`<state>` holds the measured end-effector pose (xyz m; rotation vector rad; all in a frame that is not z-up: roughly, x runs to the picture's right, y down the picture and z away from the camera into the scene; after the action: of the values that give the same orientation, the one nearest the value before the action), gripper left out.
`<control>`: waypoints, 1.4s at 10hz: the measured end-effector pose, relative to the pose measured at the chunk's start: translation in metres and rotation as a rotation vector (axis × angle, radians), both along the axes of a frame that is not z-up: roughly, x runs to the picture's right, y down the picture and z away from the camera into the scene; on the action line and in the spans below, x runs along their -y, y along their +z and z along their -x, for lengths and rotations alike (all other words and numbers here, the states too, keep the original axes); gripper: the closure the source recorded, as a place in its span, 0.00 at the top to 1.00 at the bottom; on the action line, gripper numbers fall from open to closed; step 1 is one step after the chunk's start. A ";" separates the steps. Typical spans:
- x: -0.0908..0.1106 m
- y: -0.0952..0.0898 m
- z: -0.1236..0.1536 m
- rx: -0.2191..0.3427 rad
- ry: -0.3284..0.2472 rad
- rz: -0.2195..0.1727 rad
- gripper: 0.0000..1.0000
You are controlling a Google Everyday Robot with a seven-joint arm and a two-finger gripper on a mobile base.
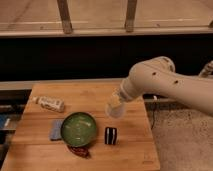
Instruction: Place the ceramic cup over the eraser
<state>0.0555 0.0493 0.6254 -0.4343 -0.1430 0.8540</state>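
Observation:
The whitish ceramic cup (pixel 114 110) hangs above the wooden table (pixel 35 150), tilted, at the end of the white arm. My gripper (pixel 116 102) is shut on the ceramic cup and mostly hidden behind the arm's wrist. The eraser (pixel 110 135), a small black block with white stripes, stands on the table just below and slightly left of the cup, apart from it.
A green bowl (pixel 79 128) sits left of the eraser. A flat blue pad (pixel 56 129) lies left of the bowl, a dark red object (pixel 79 150) in front of it. A white labelled tube (pixel 50 103) lies at the back left. The table's right edge is near the eraser.

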 end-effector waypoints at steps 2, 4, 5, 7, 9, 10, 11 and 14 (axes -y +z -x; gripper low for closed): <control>-0.017 -0.007 0.000 -0.017 -0.005 0.010 0.00; -0.031 -0.015 -0.002 -0.031 -0.002 0.015 0.00; -0.036 -0.017 -0.002 -0.033 -0.003 0.017 0.00; -0.044 -0.024 0.003 -0.032 -0.010 0.018 0.00; -0.048 -0.028 0.007 -0.021 -0.014 0.016 0.00; -0.052 -0.031 0.011 -0.010 -0.019 0.018 0.00; -0.056 -0.032 0.015 0.005 -0.024 0.022 0.00; -0.061 -0.033 0.022 0.033 -0.033 0.029 0.00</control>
<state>0.0338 0.1101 0.5926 -0.4766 -0.1534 0.8177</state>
